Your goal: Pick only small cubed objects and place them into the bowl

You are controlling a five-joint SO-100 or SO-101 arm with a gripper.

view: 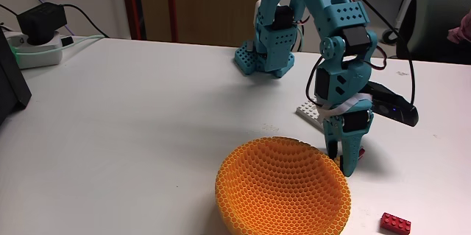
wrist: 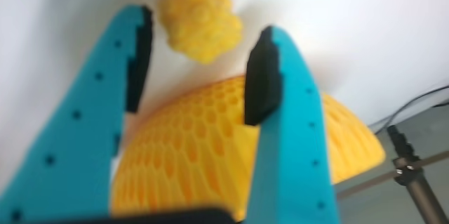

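Note:
In the wrist view my gripper (wrist: 205, 26) is open, its two teal fingers (wrist: 84, 112) with black pads spread wide. A small orange-yellow studded cube (wrist: 200, 24), blurred, lies on the white table right at the gap between the fingertips; neither pad visibly touches it. The orange honeycomb bowl (wrist: 210, 154) sits just behind the fingers there. In the fixed view the gripper (view: 346, 160) points down at the table beside the bowl's (view: 283, 191) far right rim. The striped cubes are out of view.
A longer red brick (view: 395, 222) lies right of the bowl. A flat white plate (view: 310, 110) sits behind the gripper, and the arm's base (view: 263, 54) stands farther back. A power strip (view: 37, 47) and a black box (view: 11, 80) are at the left.

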